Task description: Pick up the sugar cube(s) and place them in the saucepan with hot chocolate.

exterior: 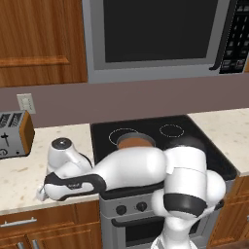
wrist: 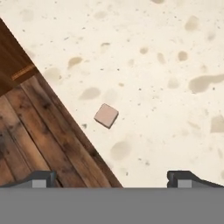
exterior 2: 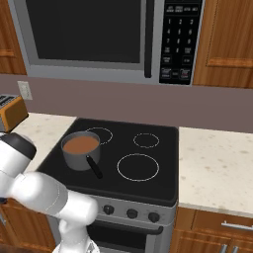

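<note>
Pinkish-tan sugar cube (wrist: 106,115) lies loose on the speckled cream countertop (wrist: 153,65), close to its front edge.

The gripper (wrist: 112,177) hangs above it with jaws spread wide, holding nothing, the cube between and beyond the tips. The small round grey metal saucepan (exterior 2: 80,149) of brown hot chocolate stands well apart on the black glass stovetop (exterior 2: 148,173), front-left burner.
</note>
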